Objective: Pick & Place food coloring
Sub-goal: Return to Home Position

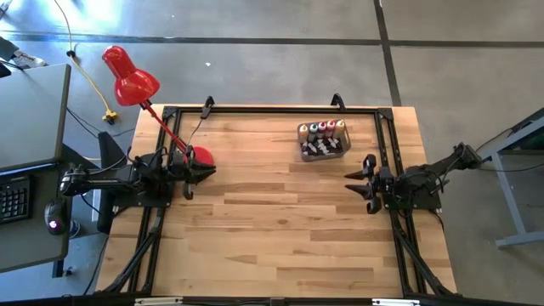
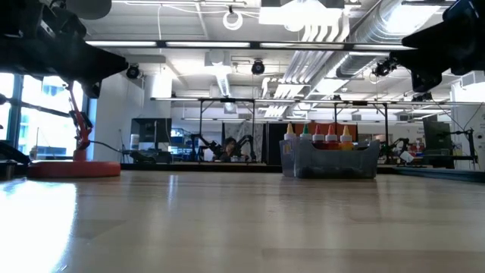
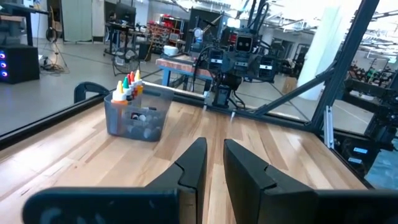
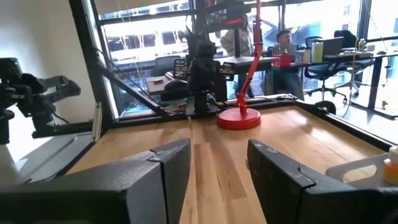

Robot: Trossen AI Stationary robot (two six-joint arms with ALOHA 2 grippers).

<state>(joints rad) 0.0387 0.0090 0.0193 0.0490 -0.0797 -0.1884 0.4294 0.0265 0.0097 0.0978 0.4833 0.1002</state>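
Note:
The food coloring bottles (image 1: 325,130) stand upright inside a grey rectangular tub (image 1: 324,143) near the table's far edge, right of centre; yellow, green, red and orange caps (image 2: 317,133) poke above its rim, and darker small bottles lie lower inside (image 3: 138,118). My left gripper (image 1: 204,172) hovers at the table's left side, slightly open, touching nothing (image 3: 213,163). My right gripper (image 1: 355,184) hovers at the right side, open and empty (image 4: 219,163), a little nearer than the tub.
A red desk lamp's round base (image 1: 201,156) rests on the table beside my left gripper, its arm leaning off the far-left corner (image 1: 132,81). A black metal frame (image 1: 272,109) runs along the table's edges. Bare wood (image 1: 272,221) spreads between the two grippers.

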